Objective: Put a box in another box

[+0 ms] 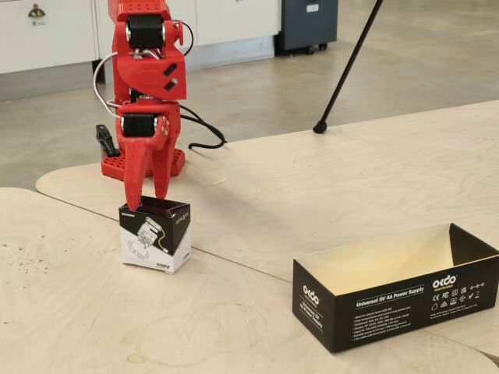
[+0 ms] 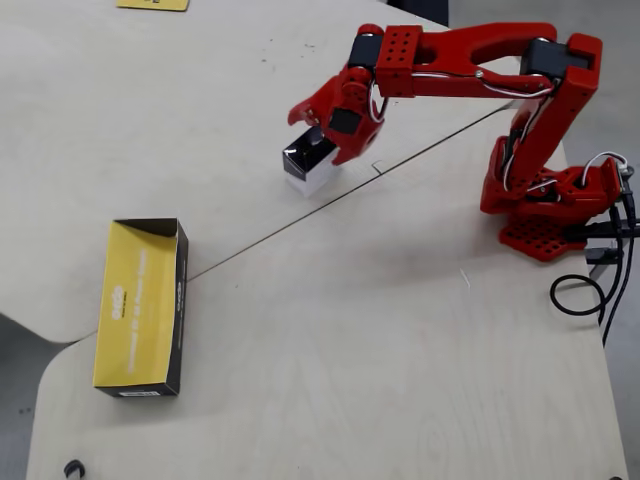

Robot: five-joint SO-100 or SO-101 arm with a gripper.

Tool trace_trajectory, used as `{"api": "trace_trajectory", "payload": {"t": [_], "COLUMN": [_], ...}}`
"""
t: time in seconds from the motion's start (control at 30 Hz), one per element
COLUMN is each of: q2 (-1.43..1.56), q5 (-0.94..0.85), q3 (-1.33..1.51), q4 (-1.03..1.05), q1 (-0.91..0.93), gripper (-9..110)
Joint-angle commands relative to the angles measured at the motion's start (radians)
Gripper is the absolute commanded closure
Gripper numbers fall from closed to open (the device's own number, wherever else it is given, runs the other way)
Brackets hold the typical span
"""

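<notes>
We see a pale plywood table (image 1: pixel 327 187) made of two rounded boards meeting at a seam, with a grey floor and white cabinets behind it in the fixed view. Taking the long black box (image 1: pixel 398 292) as our landmark, it lies open side up with its tan inside showing; in the overhead view (image 2: pixel 140 308) its long axis runs roughly up and down the picture, near the left edge of the table. The small box (image 1: pixel 156 235) stands upright well apart from it, to the left in the fixed view and up and to the right in the overhead view (image 2: pixel 308 165), its printed white face turned toward the fixed camera. The red arm (image 2: pixel 470 65) reaches out from its base, on the far side of the table from the long box, and its gripper (image 1: pixel 146 201) points down onto the small box's rim. The two fingers are spread, one tip at the rim's left corner, the other outside the box, past its far rim; we cannot tell whether they grasp it.
</notes>
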Motion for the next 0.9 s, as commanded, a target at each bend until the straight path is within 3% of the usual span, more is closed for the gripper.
{"api": "trace_trajectory", "payload": {"t": [0.0, 0.47, 0.6, 0.87], "q2": [-0.029, -0.044, 0.023, 0.012], "q5": [0.006, -0.144, -0.258, -0.442], "q3": [-0.009, -0.067, -0.210, -0.686], "q4": [-0.057, -0.037, 0.044, 0.190], "q1": [-0.020, 0.006, -0.017, -0.241], "gripper": [60, 86, 90, 91]}}
